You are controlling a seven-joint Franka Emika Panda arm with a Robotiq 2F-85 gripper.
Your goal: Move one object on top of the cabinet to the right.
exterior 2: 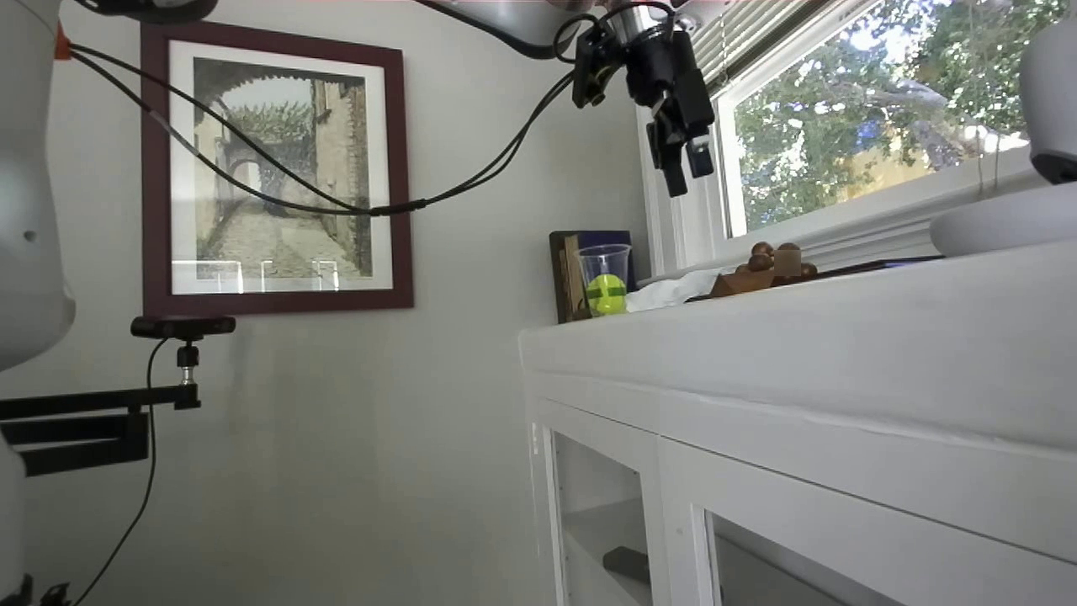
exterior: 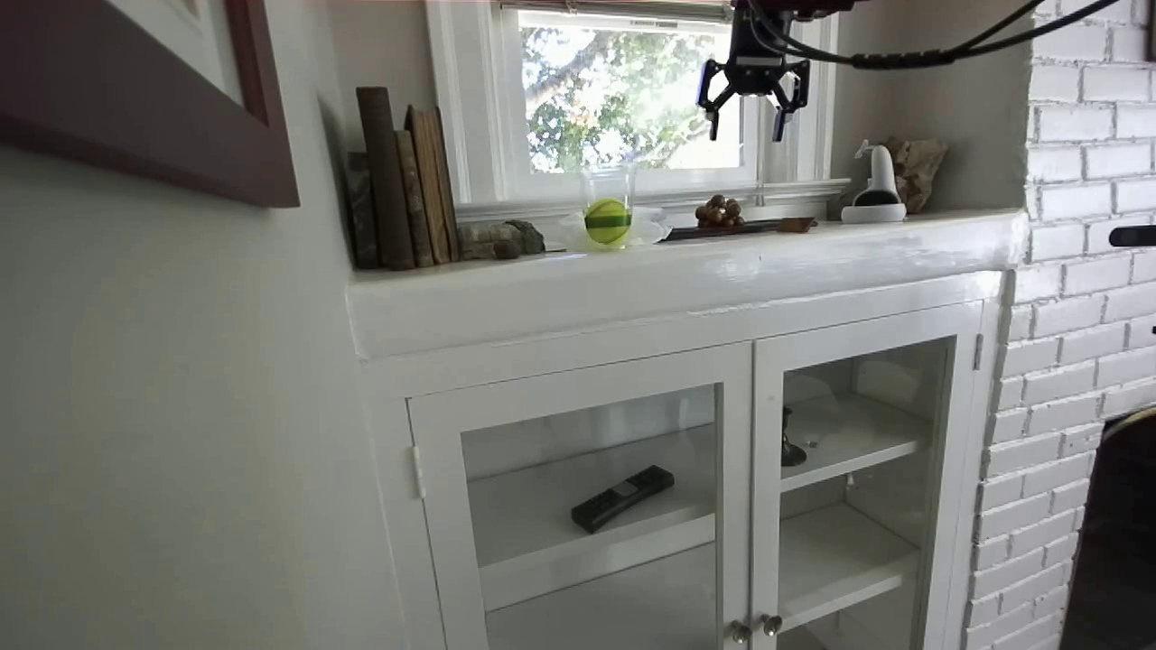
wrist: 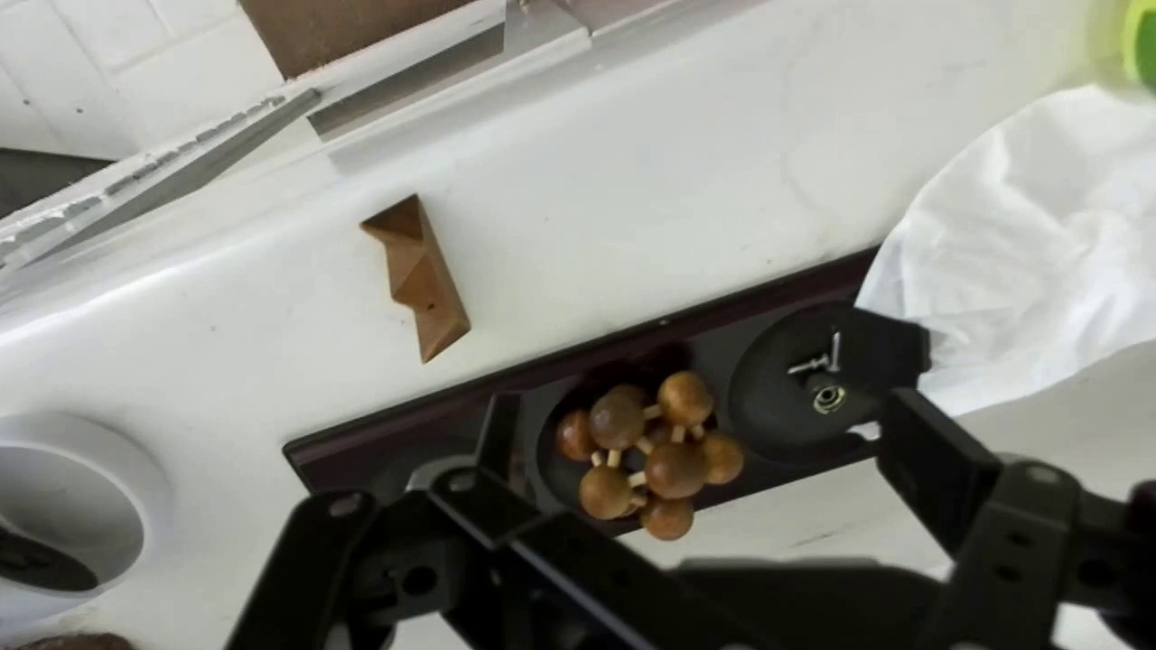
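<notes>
Cabinet top [wrist: 632,199] is kinda loaded: dark tray [wrist: 388,438] parked below the gripper [exterior: 746,128], cup [exterior 2: 604,259] and books [exterior: 388,185] set farther off.

wrist view: yellow-green ball [wrist: 1143,43] and crumpled white sheet [wrist: 1039,235] are cut by right edge, the sheet hiding one end of dark tray [wrist: 722,327]; metal pieces [wrist: 828,398], too small to name; in an exterior view: white cabinet [exterior: 736,469], lower part cut by bottom edge; dark object [exterior: 793,454], partly hidden by door stile [exterior: 768,506].
</notes>
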